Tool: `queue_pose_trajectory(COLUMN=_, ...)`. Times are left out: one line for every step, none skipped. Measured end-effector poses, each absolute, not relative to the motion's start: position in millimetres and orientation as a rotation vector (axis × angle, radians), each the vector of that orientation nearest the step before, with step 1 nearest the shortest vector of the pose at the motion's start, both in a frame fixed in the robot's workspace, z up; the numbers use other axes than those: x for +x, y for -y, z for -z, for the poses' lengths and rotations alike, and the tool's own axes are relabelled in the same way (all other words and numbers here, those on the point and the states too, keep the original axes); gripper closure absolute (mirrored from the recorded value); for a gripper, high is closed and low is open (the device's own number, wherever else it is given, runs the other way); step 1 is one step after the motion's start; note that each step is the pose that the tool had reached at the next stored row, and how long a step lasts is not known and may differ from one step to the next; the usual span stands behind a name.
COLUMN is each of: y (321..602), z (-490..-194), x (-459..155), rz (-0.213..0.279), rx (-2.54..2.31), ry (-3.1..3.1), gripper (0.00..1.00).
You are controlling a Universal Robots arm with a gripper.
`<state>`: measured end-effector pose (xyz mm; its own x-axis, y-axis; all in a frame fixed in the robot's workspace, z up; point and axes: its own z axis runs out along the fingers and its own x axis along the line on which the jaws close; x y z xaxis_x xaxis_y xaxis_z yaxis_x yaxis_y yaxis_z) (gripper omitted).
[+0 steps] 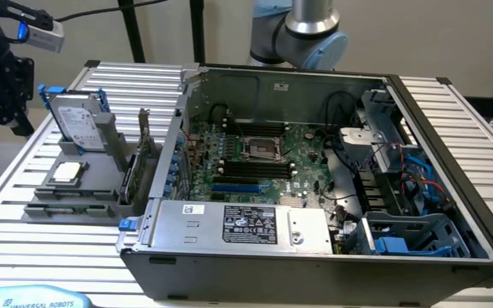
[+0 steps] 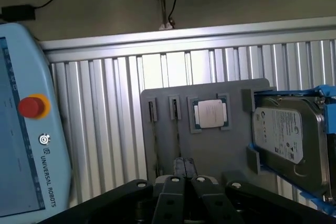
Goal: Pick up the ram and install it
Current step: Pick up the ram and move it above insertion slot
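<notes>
The ram (image 2: 176, 132) stands on edge in a narrow slot of the grey holder (image 2: 220, 150); from above it reads as a thin dark line, with a second like it (image 2: 154, 135) in the neighbouring slot. My gripper (image 2: 184, 165) hangs high over that holder, its two black fingers pressed together and holding nothing, the tips lying over the slot lines. In the exterior view the gripper (image 1: 2, 96) is a dark mass at the far left, above and beside the grey holder (image 1: 75, 192). The open computer case (image 1: 315, 256) shows its motherboard with long black slots (image 1: 255, 168).
On the holder also sit a CPU (image 2: 210, 114) and a hard drive (image 2: 281, 129) in a blue frame; a dark card (image 1: 135, 170) stands by the case wall. A teach pendant (image 2: 26, 129) lies on the slatted table (image 1: 41, 250). Inside the case are cables and a power supply (image 1: 238, 224).
</notes>
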<state>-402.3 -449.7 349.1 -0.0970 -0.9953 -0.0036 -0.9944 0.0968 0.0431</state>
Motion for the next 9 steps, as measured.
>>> queue_pose_trajectory(y=450.5, z=-347.2, x=-400.8, rz=0.053, rx=2.094, ry=2.306, gripper=0.89)
queue_pose_trajectory(y=451.4, z=-345.3, x=-399.3, rz=0.053, rx=2.095, ry=2.305, gripper=0.89)
queue_pose_trajectory(y=452.5, z=-343.6, x=-398.0, rz=0.053, rx=2.096, ry=2.305, gripper=0.89)
queue_pose_trajectory(y=453.8, z=-341.8, x=-396.9, rz=0.053, rx=2.096, ry=2.304, gripper=0.89)
queue_pose_trajectory(y=455.2, z=-340.0, x=-395.9, rz=0.053, rx=2.097, ry=2.304, gripper=0.89)
queue_pose_trajectory(y=456.6, z=-338.1, x=-394.9, rz=0.053, rx=2.097, ry=2.303, gripper=0.89)
queue_pose_trajectory(y=458.2, z=-336.3, x=-393.9, rz=0.053, rx=2.097, ry=2.303, gripper=0.89)
queue_pose_trajectory(y=459.7, z=-334.6, x=-393.0, rz=0.053, rx=2.098, ry=2.303, gripper=0.88)
queue_pose_trajectory(y=461.3, z=-332.7, x=-392.1, rz=0.053, rx=2.098, ry=2.303, gripper=0.88)
